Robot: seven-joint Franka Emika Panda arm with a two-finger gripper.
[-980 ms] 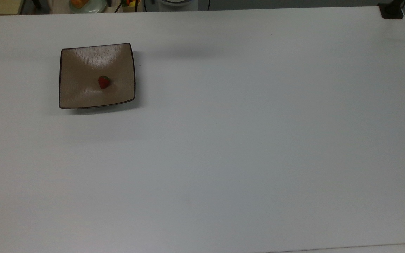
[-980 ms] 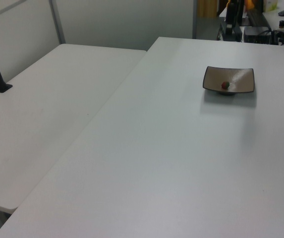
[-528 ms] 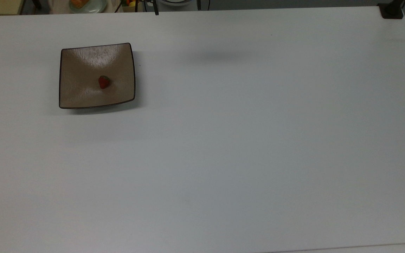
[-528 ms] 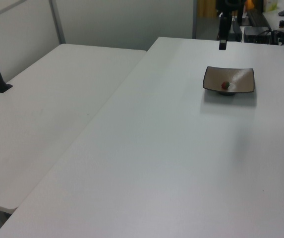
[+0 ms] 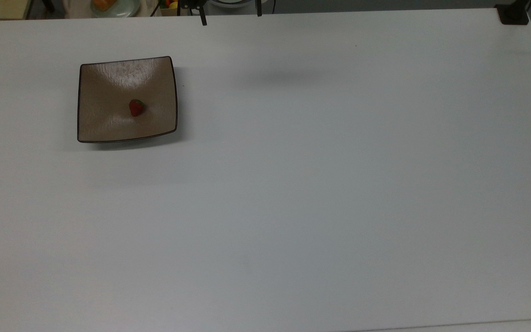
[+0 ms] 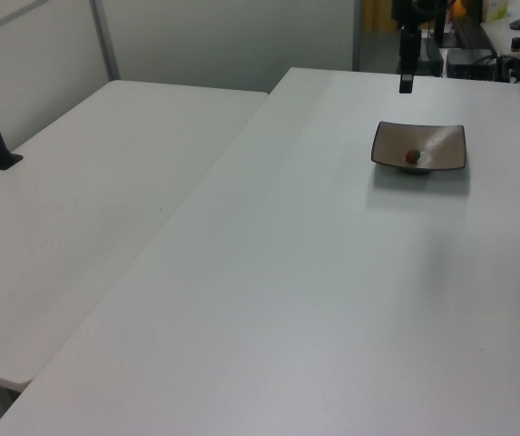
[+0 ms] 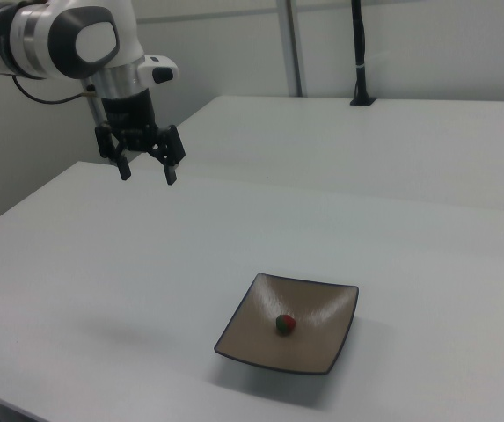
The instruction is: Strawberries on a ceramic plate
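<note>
Tan square plate (image 7: 287, 325): one strawberry (image 7: 285, 324) resting near its middle, so placing looks done. My claw (image 7: 147, 166): fingers apart, empty, high over the surface (image 7: 102, 264), well left of the plate in the right view.

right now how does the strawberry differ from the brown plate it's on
The strawberry is tiny, while the ceramic plate is far larger. The strawberry is red with a dark green cap; the plate is glossy tan-brown with a thin dark rim. The strawberry is a rounded lump; the plate is square with rounded corners and a shallow dip. The strawberry lies near the plate's middle; the plate sits on the white table. Both are apart from the open tool.
</note>
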